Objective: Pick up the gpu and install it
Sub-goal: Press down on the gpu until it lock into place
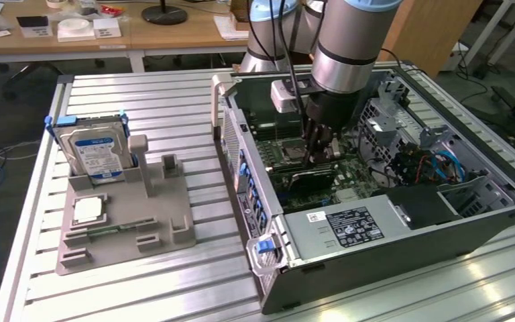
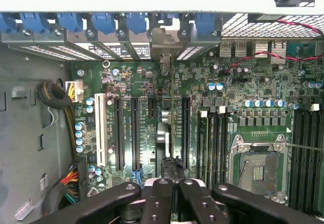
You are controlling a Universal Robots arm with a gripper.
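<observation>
A: While the gripper [image 1: 316, 157] reaches down inside the open computer case [image 1: 472, 231], where is the gpu [image 1: 316, 180]?

B: Standing on edge over the motherboard [image 2: 147, 107], its thin edge pinched between fingers [image 2: 164, 196] that are closed tight on it.

A: How should it handle?

B: Light and stiff, I judge, but fragile; hold the card's edge, not its components.

A: What does each view add?

B: Exterior view: the hard drive [image 1: 96, 153] upright in its grey holder [image 1: 141, 228] on the table. Wrist view: the expansion slots [image 2: 135, 133], blue latches [image 2: 104, 22] and empty CPU socket [image 2: 259, 165].
</observation>
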